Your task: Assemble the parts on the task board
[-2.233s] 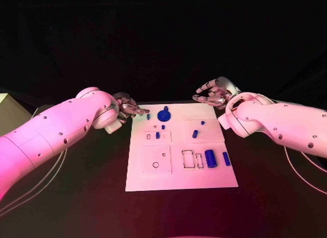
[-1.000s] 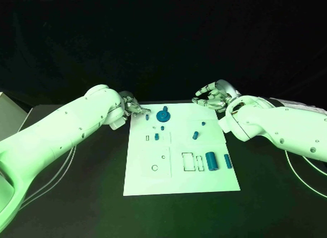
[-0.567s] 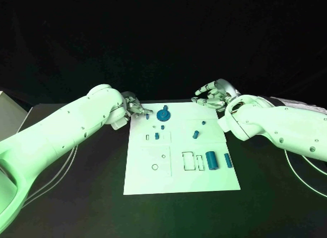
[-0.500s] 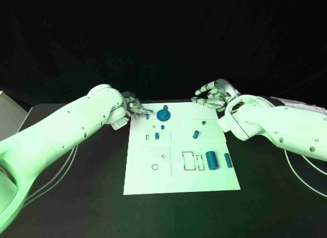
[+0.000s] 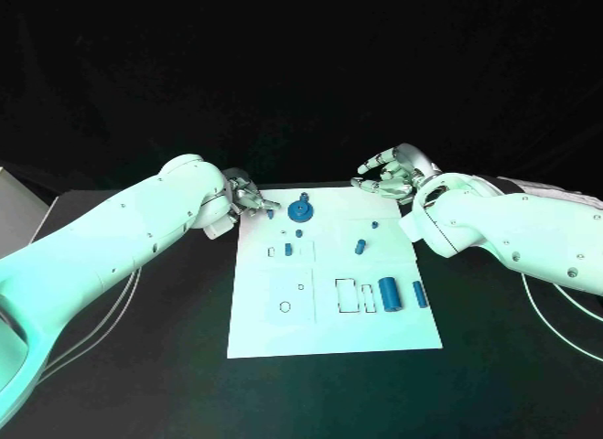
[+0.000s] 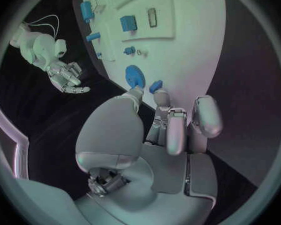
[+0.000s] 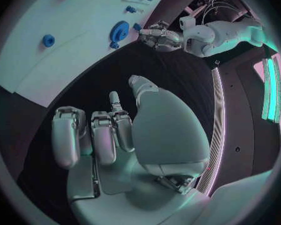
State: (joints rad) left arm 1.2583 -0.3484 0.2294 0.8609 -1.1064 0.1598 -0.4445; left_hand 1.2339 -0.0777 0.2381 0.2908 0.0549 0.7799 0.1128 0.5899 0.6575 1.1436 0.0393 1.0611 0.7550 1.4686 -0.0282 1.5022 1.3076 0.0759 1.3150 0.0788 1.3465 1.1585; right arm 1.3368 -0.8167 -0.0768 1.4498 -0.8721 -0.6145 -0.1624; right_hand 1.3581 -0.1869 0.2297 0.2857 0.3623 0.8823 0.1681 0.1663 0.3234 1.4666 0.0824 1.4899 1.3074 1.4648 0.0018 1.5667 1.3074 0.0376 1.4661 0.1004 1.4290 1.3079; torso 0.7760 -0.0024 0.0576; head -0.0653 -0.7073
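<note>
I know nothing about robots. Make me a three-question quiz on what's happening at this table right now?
1. True or false: the right hand holds a blue part.
2. Which hand is at the small blue part beside the blue gear? A left hand, B right hand.
3. Fill in: the task board is coloured ____.

Key: 1 false, it holds nothing and sits off the board. 2 A. 3 white.

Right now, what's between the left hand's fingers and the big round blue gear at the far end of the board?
In the left wrist view, one small blue part lies at the fingers of the left hand, beside the gear.
</note>
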